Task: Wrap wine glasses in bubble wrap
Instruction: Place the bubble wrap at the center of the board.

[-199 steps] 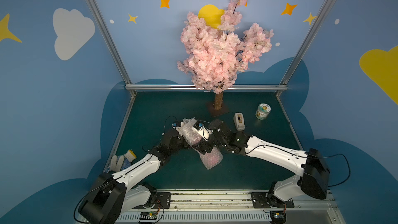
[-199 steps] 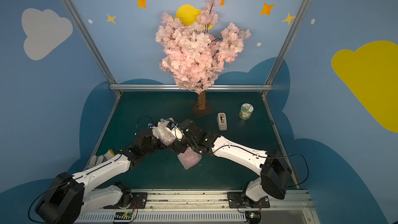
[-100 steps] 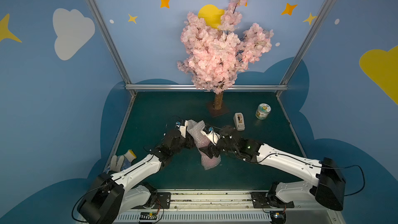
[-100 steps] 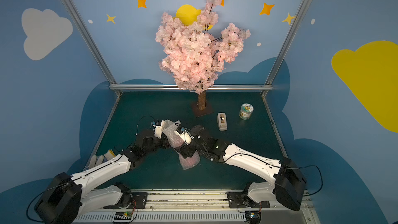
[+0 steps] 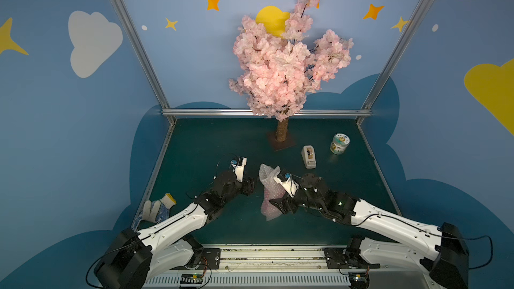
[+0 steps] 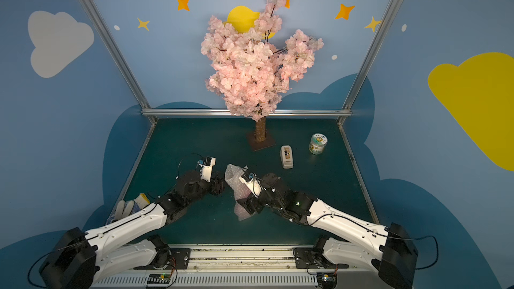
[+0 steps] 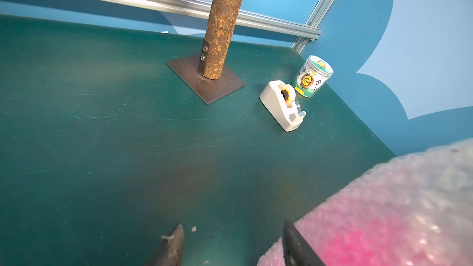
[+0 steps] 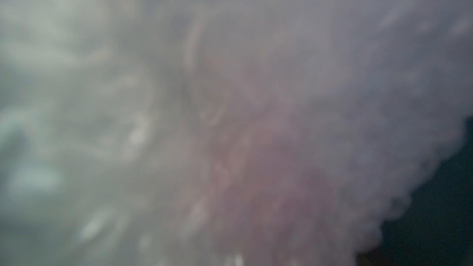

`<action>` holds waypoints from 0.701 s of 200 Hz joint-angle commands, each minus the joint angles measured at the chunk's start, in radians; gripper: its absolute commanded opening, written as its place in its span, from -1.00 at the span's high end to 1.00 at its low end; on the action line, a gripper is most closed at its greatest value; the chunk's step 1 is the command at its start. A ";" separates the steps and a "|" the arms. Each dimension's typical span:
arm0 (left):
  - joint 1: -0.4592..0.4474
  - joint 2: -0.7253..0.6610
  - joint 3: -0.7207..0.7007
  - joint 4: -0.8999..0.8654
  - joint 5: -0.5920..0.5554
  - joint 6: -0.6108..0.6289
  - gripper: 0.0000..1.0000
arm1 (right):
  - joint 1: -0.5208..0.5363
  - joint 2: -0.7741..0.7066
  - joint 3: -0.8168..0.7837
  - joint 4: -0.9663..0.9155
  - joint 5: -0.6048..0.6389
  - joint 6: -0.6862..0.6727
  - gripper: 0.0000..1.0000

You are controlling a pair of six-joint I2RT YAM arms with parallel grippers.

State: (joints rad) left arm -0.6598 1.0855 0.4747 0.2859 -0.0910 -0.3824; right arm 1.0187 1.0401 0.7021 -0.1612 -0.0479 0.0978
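Wine glass (image 5: 271,198): hot-pink, blurred under silvery bubble wrap (image 5: 265,175) | bundle mid green table (image 5: 211,148), between arms | left gripper (image 7: 231,229) fingers parted, empty, one against wrap | right gripper (image 5: 278,205) at bundle, grip unclear

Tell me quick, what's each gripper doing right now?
Left gripper: open, holding nothing; the bubble wrap lies just outside its jaws.
Right gripper: against the bubble wrap; open or gripping cannot be told.
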 commanded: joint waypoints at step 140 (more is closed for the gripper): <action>-0.003 0.061 0.093 -0.105 -0.091 -0.018 -0.22 | -0.083 0.001 0.065 0.078 -0.098 0.036 -0.68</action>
State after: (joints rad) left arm -0.6624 1.1450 0.5549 0.2058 -0.1482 -0.3931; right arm 0.9382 1.0451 0.7147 -0.0753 -0.1074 0.1513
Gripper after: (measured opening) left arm 0.610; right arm 0.843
